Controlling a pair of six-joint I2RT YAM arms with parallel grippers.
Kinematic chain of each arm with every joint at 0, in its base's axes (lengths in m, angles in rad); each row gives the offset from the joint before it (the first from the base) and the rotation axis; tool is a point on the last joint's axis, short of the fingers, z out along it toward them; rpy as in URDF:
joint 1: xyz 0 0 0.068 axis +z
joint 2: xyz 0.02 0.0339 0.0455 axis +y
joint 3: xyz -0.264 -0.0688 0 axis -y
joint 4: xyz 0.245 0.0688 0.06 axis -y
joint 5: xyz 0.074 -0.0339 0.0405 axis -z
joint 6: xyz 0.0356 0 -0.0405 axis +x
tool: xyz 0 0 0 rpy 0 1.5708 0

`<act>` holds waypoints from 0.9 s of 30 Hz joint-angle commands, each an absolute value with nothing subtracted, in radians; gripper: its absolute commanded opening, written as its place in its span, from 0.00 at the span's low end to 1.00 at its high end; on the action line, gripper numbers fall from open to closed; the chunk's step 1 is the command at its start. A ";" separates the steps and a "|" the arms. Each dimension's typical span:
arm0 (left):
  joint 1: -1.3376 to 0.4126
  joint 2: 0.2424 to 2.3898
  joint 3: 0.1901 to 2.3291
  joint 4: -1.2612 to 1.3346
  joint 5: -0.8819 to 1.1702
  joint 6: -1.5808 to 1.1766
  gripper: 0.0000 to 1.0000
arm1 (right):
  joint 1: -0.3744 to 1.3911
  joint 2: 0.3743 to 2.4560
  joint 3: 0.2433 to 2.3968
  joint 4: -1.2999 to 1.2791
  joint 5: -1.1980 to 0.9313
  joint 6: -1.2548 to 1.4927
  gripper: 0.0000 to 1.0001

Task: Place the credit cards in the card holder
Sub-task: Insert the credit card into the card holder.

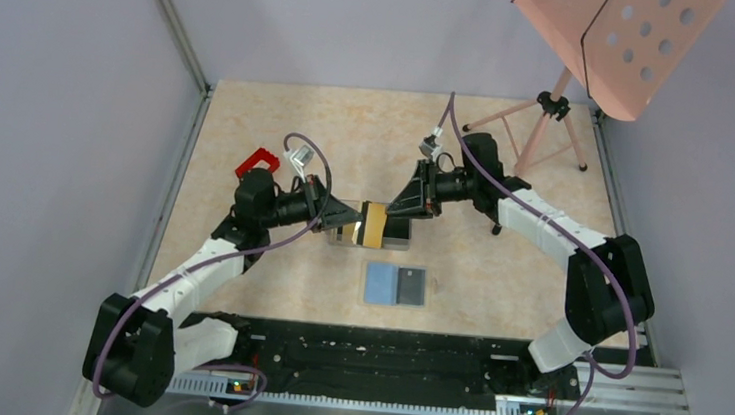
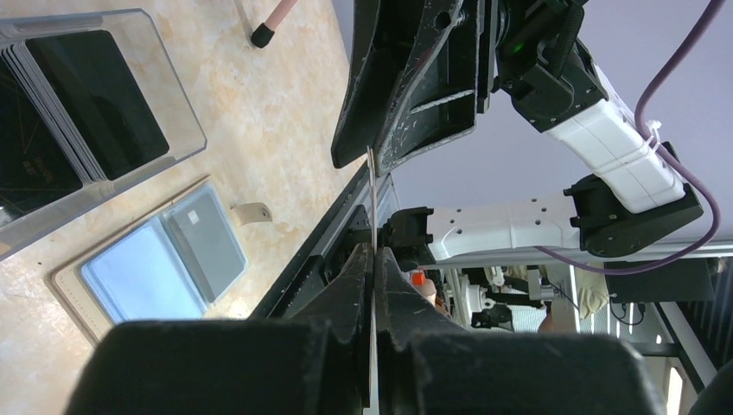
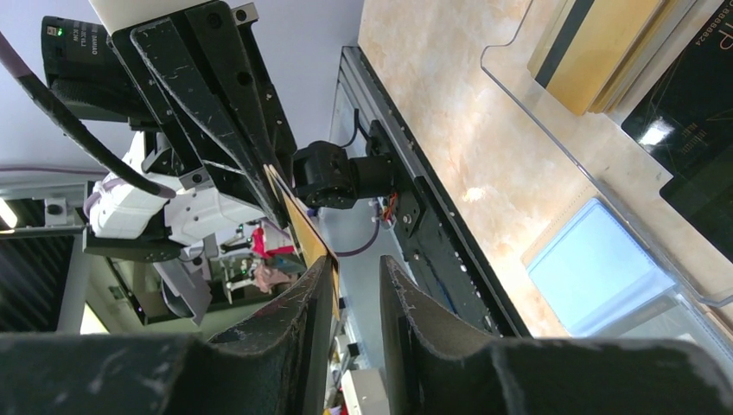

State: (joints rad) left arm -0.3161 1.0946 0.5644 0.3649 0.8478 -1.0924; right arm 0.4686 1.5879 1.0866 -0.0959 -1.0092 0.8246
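My left gripper [image 1: 351,216] is shut on a yellow-gold credit card [image 1: 374,225] and holds it flat above the clear box. The left wrist view shows the card edge-on [image 2: 372,199] between my shut fingers [image 2: 373,252]. My right gripper [image 1: 402,208] is open at the card's other end. The card [image 3: 302,232] lies against one of its fingers [image 3: 315,285], with a gap to the other. The tan card holder [image 1: 395,283] lies open in front, blue lining up, with a dark card [image 1: 410,285] in its right half. It also shows in the left wrist view [image 2: 138,272] and the right wrist view [image 3: 596,277].
A clear plastic box [image 2: 177,104] under the grippers holds black cards [image 2: 95,104] and gold cards [image 3: 596,60]. A red frame [image 1: 257,163] lies behind the left arm. A pink music stand [image 1: 609,38] on a tripod [image 1: 541,132] is at the back right.
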 commanded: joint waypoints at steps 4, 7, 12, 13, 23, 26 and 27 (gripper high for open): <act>-0.321 1.054 0.553 0.436 0.848 -1.098 0.00 | 0.476 1.577 1.089 -0.095 -0.985 0.792 0.28; -0.322 1.052 0.552 0.439 0.851 -1.101 0.00 | 0.476 1.579 1.086 -0.096 -0.986 0.789 0.28; -0.322 1.042 0.550 0.441 0.849 -1.101 0.00 | 0.474 1.580 1.082 -0.095 -0.982 0.783 0.28; -0.322 1.040 0.550 0.442 0.848 -1.103 0.00 | 0.474 1.580 1.083 -0.096 -0.981 0.780 0.29; -0.324 1.051 0.543 0.493 0.846 -1.135 0.00 | 0.483 1.582 1.058 0.005 -1.024 0.837 0.33; -0.324 1.060 0.536 0.518 0.837 -1.148 0.00 | 0.501 1.581 1.040 0.101 -1.057 0.890 0.36; -0.324 1.065 0.533 0.533 0.834 -1.157 0.00 | 0.507 1.580 1.034 0.141 -1.063 0.907 0.37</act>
State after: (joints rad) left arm -0.3176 1.0691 0.5449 0.4038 0.8402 -1.1286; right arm 0.4717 1.5879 1.0523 -0.0208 -1.0157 0.8455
